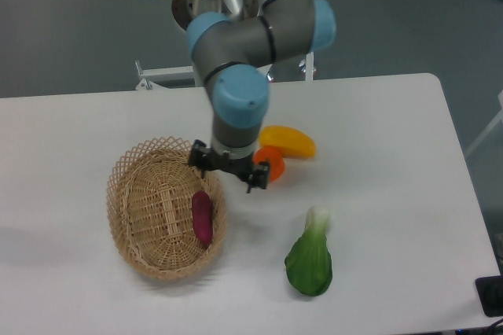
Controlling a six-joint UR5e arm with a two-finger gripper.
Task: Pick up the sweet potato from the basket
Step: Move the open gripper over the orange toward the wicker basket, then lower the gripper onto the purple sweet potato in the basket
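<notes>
The sweet potato is a small dark purple-magenta tuber lying lengthwise in the right half of the oval tan wicker basket. My gripper hangs over the basket's upper right rim, just above and right of the sweet potato's far end. It holds nothing; the frame does not show how far apart its fingers are.
An orange sits right beside the gripper, with a yellow oblong fruit behind it. A green leafy vegetable lies at the front right. The robot's base stands at the table's far edge.
</notes>
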